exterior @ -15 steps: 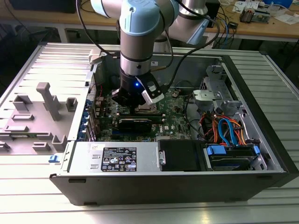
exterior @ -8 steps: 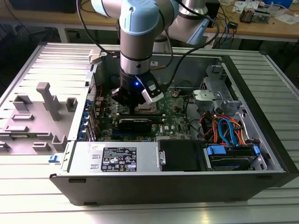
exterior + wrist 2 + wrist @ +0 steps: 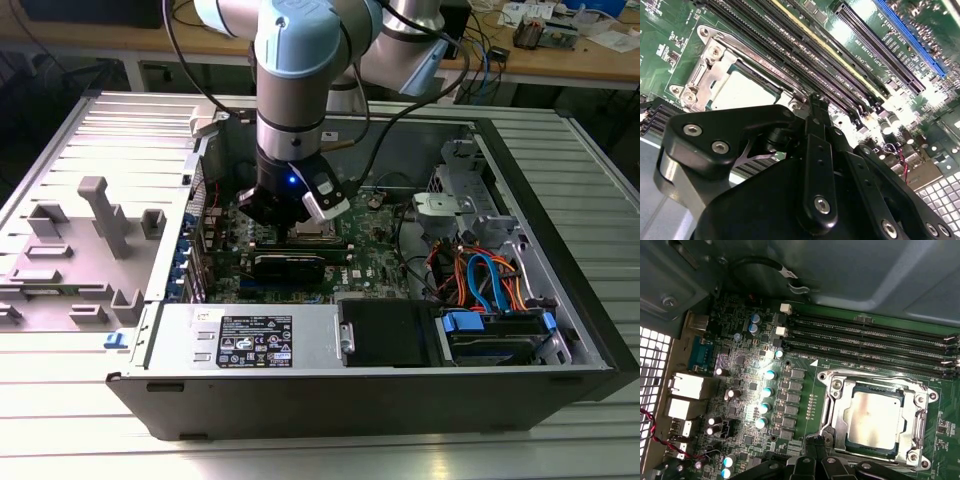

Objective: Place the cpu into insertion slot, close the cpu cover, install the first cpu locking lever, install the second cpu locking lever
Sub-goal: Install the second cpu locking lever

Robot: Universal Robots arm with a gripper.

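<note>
The cpu (image 3: pixel 874 419), a dull silver square chip, lies flat in the insertion slot (image 3: pixel 922 430) on the green board. The cpu cover (image 3: pixel 840 407), a silvery frame, lies down around it, with the chip showing through its window. The second wrist view has the cpu (image 3: pixel 742 92) and cpu cover (image 3: pixel 715 75) just beyond my black fingertips. My gripper (image 3: pixel 815 107) looks shut with nothing between its fingers. It hangs close over the slot's edge, at a corner of the frame (image 3: pixel 815 450). In the exterior view the gripper (image 3: pixel 290 225) is low inside the open computer case.
Long black memory slots (image 3: pixel 875 340) run beside the socket, and a blue card slot (image 3: pixel 910 35) lies further off. The case walls (image 3: pixel 540 230), a power supply (image 3: pixel 250 340) and a drive cage with orange and blue cables (image 3: pixel 490 280) ring the board. Grey fixtures (image 3: pixel 100 215) stand outside at the exterior view's left.
</note>
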